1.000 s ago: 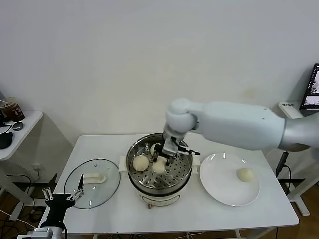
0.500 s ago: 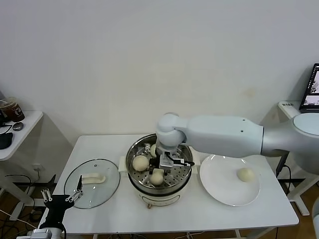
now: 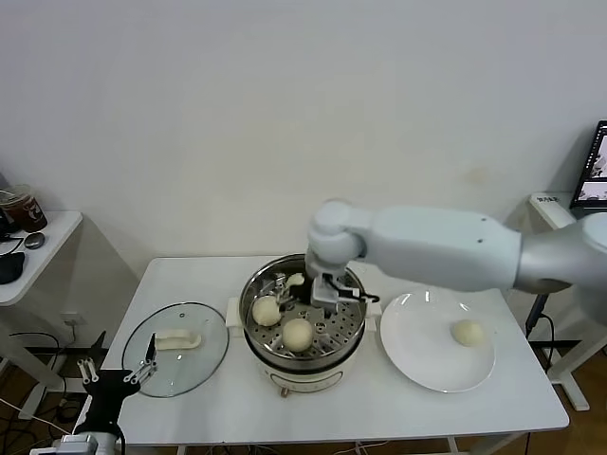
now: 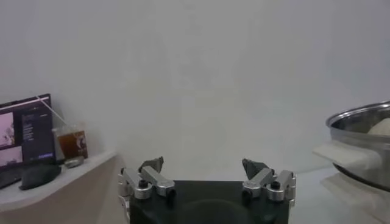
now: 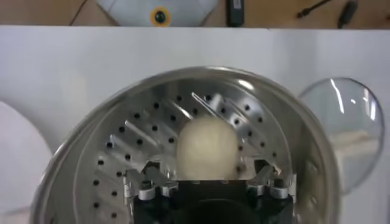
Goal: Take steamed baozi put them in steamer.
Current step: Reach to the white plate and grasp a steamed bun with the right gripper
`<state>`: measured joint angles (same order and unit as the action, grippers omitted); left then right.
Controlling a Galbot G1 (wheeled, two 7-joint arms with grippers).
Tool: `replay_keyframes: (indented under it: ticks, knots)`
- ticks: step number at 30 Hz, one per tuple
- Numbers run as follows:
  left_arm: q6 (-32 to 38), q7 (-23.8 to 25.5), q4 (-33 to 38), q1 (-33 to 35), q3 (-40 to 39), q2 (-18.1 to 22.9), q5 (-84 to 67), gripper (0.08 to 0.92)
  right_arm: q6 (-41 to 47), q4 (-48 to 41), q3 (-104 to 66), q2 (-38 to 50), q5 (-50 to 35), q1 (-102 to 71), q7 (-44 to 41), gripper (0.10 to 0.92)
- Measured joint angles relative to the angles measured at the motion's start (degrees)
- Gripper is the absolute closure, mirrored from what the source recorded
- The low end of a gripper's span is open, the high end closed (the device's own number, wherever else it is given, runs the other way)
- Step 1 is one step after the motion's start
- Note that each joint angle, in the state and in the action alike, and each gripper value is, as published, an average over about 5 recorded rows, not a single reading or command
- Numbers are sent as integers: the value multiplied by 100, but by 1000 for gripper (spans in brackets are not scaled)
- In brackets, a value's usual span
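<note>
Left gripper (image 3: 119,379) parked low by the table's near-left corner, jaws apart, empty. On the table (image 3: 379,408): glass lid (image 3: 175,346) at left, steamer (image 3: 302,322) in the middle, white plate (image 3: 432,365) at right. Three buns sit on the steamer's perforated tray; the nearest bun (image 3: 298,333) lies free below the right gripper (image 3: 322,289), whose jaws stand apart, clamped on nothing. Release step looks done. One last bun (image 3: 467,332) waits on the plate; next move likely calls for lifting clear of the rim and crossing right to it.
</note>
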<state>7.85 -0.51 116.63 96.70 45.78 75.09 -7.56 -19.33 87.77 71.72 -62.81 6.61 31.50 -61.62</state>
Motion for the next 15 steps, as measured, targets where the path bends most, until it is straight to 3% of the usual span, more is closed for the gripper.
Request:
replay_keyframes:
  ticks: [15]
  knots:
    - [-1,14,-122,-155,-177,-152,19,177,2541,278,-630,2340,-579,-71,-411,203]
